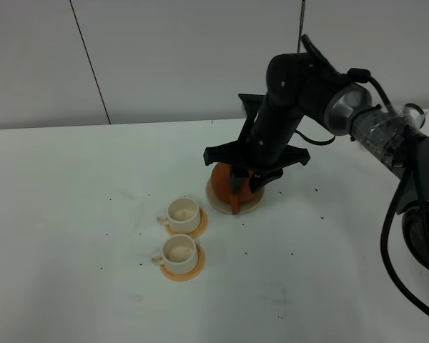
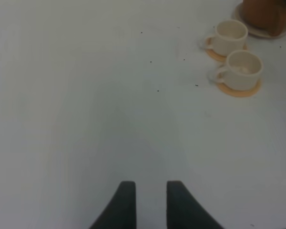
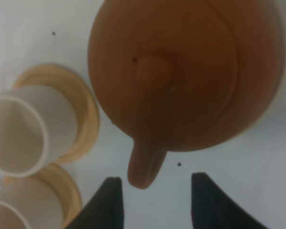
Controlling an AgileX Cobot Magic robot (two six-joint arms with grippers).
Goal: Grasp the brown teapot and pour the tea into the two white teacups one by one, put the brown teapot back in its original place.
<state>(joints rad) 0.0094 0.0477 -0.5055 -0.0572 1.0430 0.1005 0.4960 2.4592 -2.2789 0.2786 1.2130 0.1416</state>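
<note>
1. Brown teapot (image 1: 222,179): sitting on cream trivet (image 1: 256,207), frame centre.
2. Your right gripper (image 1: 247,184): hanging over teapot, jaws spread wide, gripping nothing.
3. Upper teacup (image 1: 184,211), lower teacup (image 1: 179,249): standing on orange coasters (image 1: 198,268), lower left of teapot.
4. Your left gripper (image 2: 150,202): hovering over white table (image 2: 86,95), jaws slightly parted, empty.

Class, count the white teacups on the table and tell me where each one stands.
2. One teacup sits on an orange coaster beside the brown teapot; the other teacup sits on a second coaster just in front of it, nearer the camera. None appears hidden.
</note>
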